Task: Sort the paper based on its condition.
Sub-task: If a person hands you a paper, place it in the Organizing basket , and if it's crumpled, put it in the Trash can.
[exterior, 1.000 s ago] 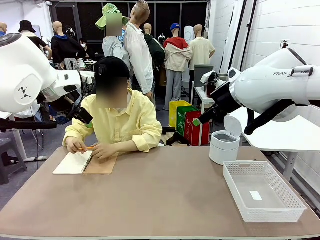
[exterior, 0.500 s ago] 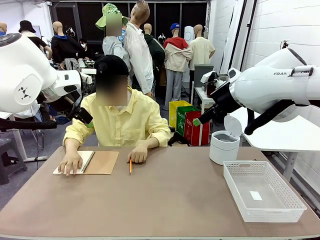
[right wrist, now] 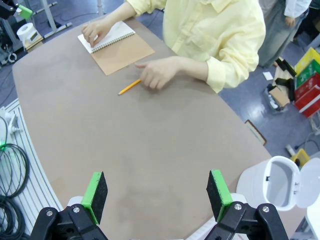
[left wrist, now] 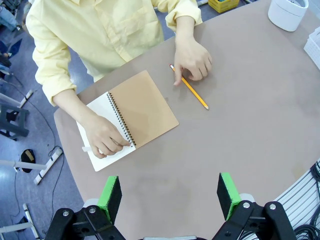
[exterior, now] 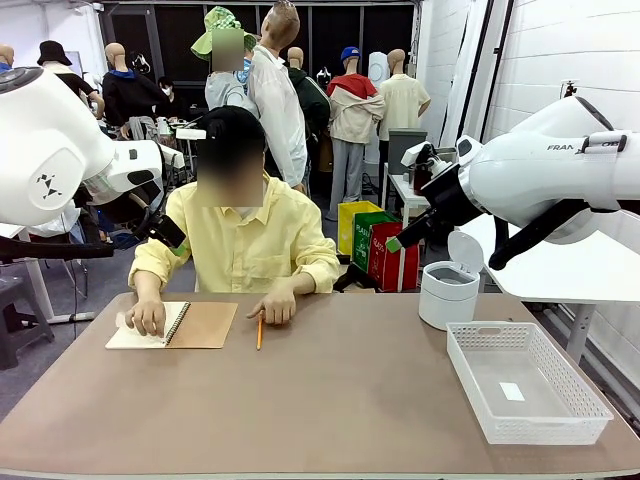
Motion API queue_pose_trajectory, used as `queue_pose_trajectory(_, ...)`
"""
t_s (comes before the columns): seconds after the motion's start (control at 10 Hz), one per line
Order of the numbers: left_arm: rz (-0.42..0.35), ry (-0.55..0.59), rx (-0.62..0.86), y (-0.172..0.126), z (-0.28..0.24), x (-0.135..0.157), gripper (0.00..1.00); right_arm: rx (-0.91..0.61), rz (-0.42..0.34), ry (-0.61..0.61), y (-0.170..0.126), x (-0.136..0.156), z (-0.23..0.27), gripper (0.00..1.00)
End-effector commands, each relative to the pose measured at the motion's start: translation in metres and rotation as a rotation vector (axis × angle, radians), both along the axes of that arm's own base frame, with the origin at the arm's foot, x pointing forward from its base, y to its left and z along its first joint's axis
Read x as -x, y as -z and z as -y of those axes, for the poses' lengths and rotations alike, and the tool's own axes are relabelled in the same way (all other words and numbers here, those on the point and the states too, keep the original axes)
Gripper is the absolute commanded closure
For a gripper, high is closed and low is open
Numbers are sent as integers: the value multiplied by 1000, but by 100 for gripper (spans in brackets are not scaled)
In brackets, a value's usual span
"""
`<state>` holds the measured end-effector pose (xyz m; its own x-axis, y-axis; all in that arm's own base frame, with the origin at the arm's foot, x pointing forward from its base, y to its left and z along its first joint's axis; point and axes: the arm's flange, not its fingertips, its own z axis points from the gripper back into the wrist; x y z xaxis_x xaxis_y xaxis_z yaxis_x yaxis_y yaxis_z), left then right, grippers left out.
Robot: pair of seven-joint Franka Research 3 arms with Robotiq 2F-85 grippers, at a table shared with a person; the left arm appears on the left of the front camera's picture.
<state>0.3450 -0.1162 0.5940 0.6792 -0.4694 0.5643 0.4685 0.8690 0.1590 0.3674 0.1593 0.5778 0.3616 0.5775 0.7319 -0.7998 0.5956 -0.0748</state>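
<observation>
Looking across the worktop (exterior: 340, 400), you see the paper (exterior: 128, 337) as the white open page of a spiral notebook (exterior: 205, 325) at the far left, pressed under one hand (exterior: 147, 317) of the person. The other hand (exterior: 272, 310) rests on the far end of a pencil (exterior: 259, 332) just beside the notebook's tan cover. Your left end effector (left wrist: 170, 195) hangs above the worktop with jaws wide, holding nothing. Your right end effector (right wrist: 157, 195) is likewise spread wide and empty. A white basket (exterior: 468, 385) and an open-lidded bin (exterior: 447, 300) sit at the right.
</observation>
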Motion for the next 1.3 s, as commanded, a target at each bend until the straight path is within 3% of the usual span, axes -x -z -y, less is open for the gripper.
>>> queue_pose_trajectory(0.0,-7,2,0,0,0,0,0,2,-4,-4,1,1,0,0)
queue_pose_trajectory(1.2,-7,2,0,0,0,0,0,2,-4,-4,1,1,0,0)
